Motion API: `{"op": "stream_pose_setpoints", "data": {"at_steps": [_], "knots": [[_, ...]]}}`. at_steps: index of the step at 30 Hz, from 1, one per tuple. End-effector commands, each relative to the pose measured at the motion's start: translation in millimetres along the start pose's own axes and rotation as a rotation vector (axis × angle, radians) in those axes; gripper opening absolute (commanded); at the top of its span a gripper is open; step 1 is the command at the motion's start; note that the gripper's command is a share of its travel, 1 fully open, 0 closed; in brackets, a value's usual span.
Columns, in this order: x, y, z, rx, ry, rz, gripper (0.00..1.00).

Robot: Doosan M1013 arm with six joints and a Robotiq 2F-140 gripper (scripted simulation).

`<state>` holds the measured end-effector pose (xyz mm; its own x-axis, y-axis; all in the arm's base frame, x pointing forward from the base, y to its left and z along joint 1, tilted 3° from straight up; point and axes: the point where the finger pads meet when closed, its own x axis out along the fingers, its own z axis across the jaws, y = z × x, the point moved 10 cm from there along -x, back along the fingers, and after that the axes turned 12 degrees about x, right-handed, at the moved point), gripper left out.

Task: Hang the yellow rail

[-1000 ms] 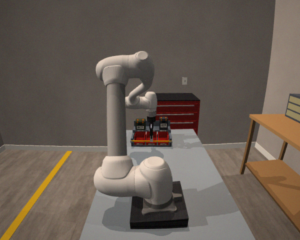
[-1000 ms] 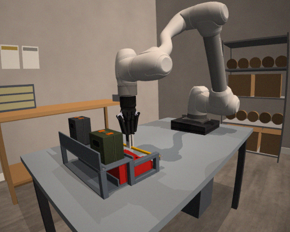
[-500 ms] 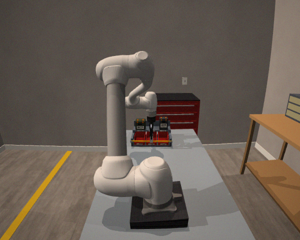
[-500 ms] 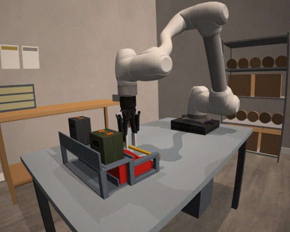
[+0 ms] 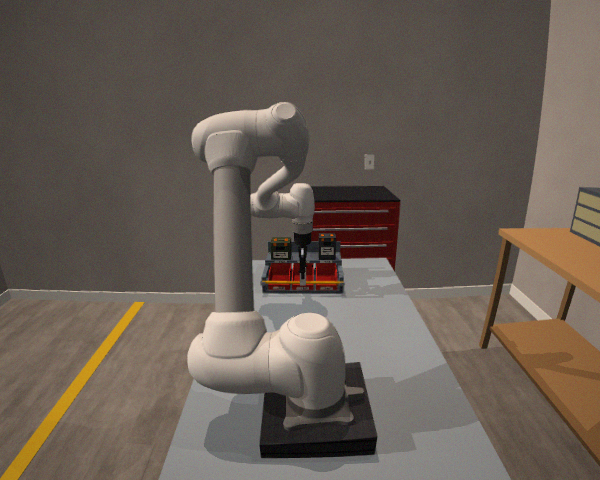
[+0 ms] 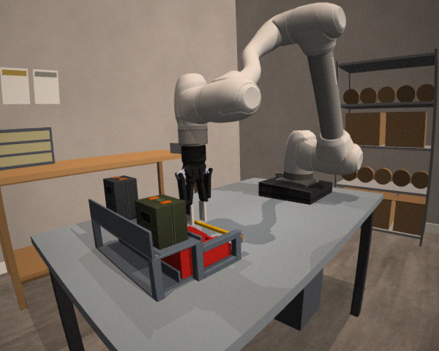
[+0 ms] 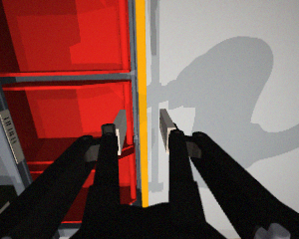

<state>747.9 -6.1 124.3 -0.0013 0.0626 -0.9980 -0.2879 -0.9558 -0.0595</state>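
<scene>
The arm's wrist points straight down. The gripper (image 7: 142,128) hangs open, fingers at nine and three o'clock, gripping nothing.

Hooks and end plates too small to make out from the top view, yellow rail (image 7: 142,75) cut off by wrist frame's top edge, its lower end hidden behind the hand (image 7: 142,130).

A red drawer cabinet (image 5: 356,222) stands against the far wall, at 12 o'clock beyond the grey table (image 5: 434,392); a wooden bench (image 5: 564,268) sits at 3 o'clock, a striped box (image 5: 597,217) on its top; a yellow floor line (image 5: 73,392) runs at 8 o'clock; in the exterior view a metal shelf (image 6: 385,105) holds cardboard boxes (image 6: 385,128) and brown rolls (image 6: 385,94); two paper sheets (image 6: 30,85) hang on the wall at 10 o'clock.
</scene>
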Motion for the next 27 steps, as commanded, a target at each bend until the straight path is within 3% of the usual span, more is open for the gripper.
{"op": "stream_pose_setpoints", "data": {"at_steps": [1, 26, 27], "knots": [[-0.2, 0.0, 0.0, 0.0, 0.0, 0.0, 0.37], [-0.2, 0.0, 0.0, 0.0, 0.0, 0.0, 0.37], [-8.2, -0.1, 0.0, -0.001, 0.0, 0.0, 0.37]]}}
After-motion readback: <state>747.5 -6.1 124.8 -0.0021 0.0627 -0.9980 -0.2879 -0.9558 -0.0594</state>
